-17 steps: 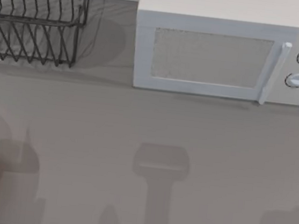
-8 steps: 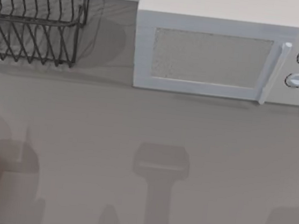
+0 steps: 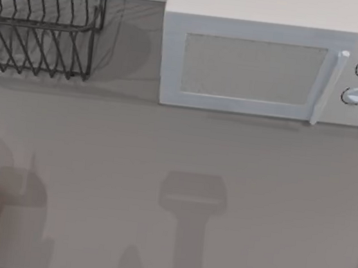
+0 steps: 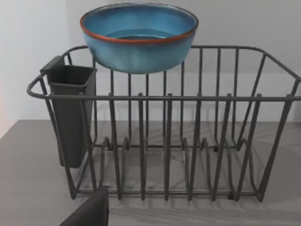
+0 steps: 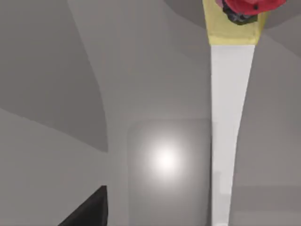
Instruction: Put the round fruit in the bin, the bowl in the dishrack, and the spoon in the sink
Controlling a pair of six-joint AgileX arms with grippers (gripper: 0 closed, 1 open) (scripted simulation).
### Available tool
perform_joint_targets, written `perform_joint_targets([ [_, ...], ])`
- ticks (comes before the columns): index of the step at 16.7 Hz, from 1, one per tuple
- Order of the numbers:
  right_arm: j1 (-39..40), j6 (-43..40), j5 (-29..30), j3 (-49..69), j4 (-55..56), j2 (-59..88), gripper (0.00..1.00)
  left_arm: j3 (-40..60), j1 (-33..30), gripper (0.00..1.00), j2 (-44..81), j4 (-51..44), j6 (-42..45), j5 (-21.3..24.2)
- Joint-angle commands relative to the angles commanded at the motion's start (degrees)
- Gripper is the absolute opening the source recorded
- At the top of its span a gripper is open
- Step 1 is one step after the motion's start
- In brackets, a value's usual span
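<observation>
On the table, the shadow at five o'clock has shrunk toward the right edge, so I judge my right arm is swinging away. Nothing else has shifted. One microwave sits at one o'clock. One dishrack stands at ten o'clock with the one bowl perched on its back bars, so that step looks done. My right wrist view has one pale strip, perhaps the spoon, with one red and dark patch at its yellow end. I cannot tell whether my left gripper or right gripper is wide or narrow.
</observation>
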Motion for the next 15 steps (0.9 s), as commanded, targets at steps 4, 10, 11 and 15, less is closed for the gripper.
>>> perform_joint_targets([
  [4,0.05,0.1,0.0,-5.13,9.4,4.49,1.0,0.0,0.0,1.0,0.0,0.0,0.0,0.0],
  [10,0.07,0.15,0.0,-5.85,10.54,5.08,0.92,0.0,0.0,1.0,0.0,0.0,0.0,0.0],
  [11,0.07,0.15,0.0,-5.85,10.54,5.08,0.85,0.0,0.0,1.0,0.0,0.0,0.0,0.0],
  [15,0.07,0.15,0.0,-5.85,10.54,5.08,0.55,0.0,0.0,1.0,0.0,0.0,0.0,0.0],
])
